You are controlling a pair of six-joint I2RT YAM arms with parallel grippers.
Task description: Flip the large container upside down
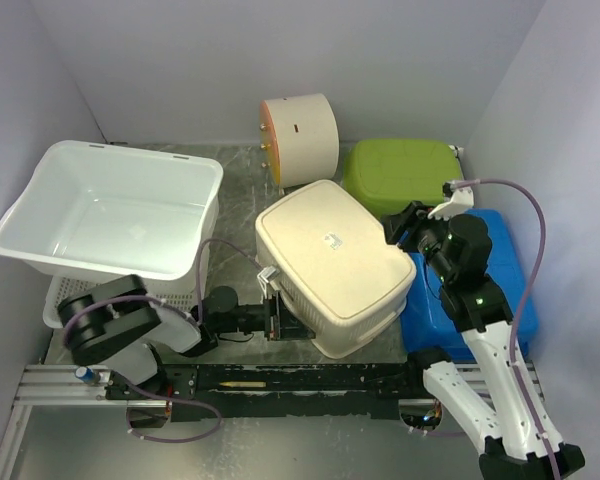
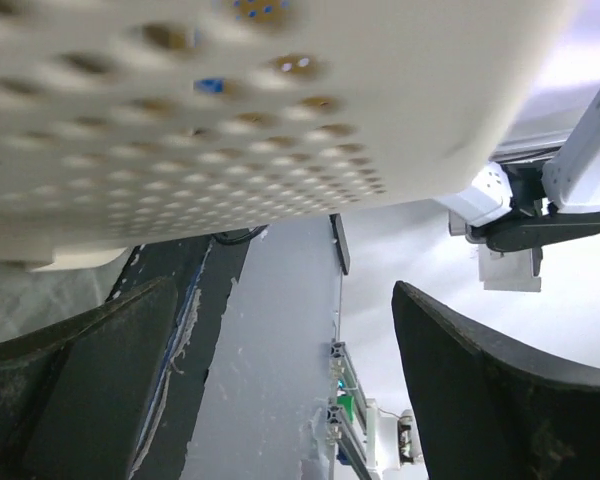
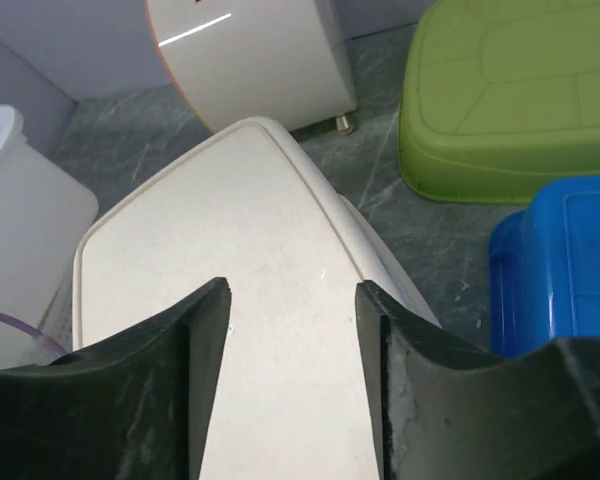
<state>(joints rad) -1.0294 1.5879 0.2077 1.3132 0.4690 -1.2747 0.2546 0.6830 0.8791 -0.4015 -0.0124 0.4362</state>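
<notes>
At centre, the cream container (image 1: 335,262) lies bottom-up, left fingers (image 2: 480,400) and right fingers (image 3: 130,400) both spread.

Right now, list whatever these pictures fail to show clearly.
Blue container: top view, right arm covers much of it.
Basket: top view, white tub hides most.
Cream container wall: left wrist view, blurred, too close.
Left gripper: top view, fingertips too small to read.
</notes>
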